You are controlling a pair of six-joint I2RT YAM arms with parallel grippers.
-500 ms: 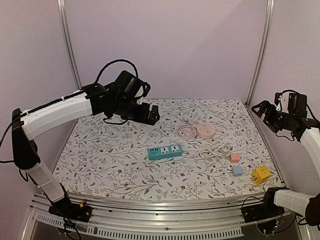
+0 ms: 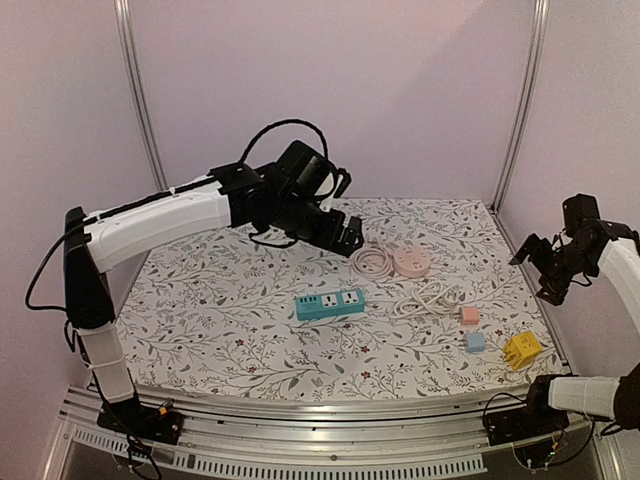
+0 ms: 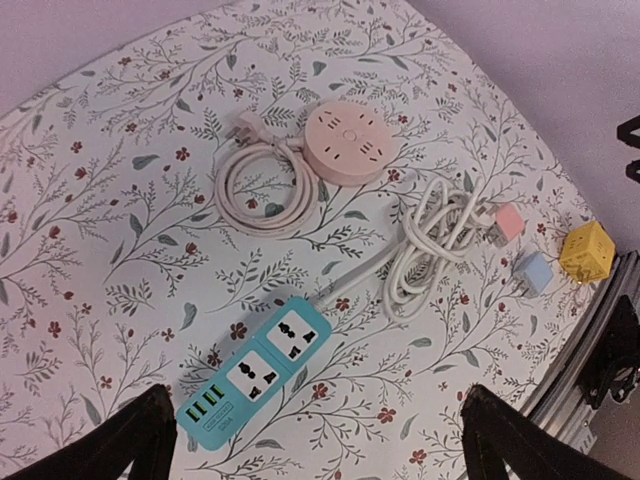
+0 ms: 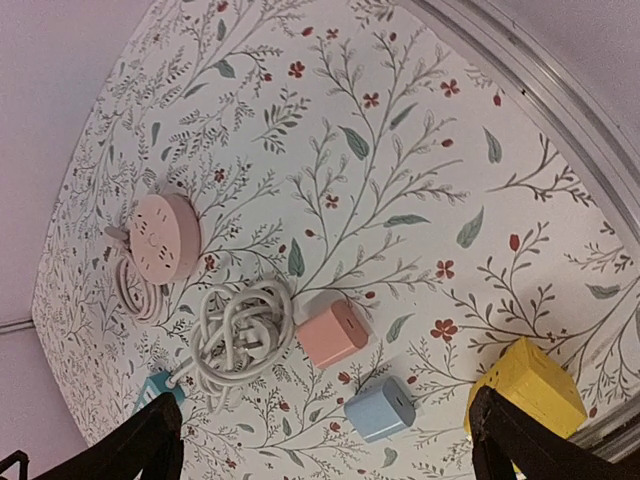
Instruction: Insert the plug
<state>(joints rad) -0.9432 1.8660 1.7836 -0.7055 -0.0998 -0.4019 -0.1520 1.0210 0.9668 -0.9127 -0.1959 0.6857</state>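
Nearest, we see the yellow plastic cube socket (image 2: 521, 349) on the floral table (image 2: 200, 310), then the teal rectangular power strip (image 2: 329, 303) mid-table with its coiled white cable and plug (image 2: 425, 297) just beside it, and farther back our left tool (image 2: 352, 236) and right tool (image 2: 535, 275) hovering, fingers spread wide apart.

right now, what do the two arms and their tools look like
Both arms are white shells with black joints: left arm, right arm. A black cable loops above the left wrist. The left tool and right tool are black, with two tapered fingers each.
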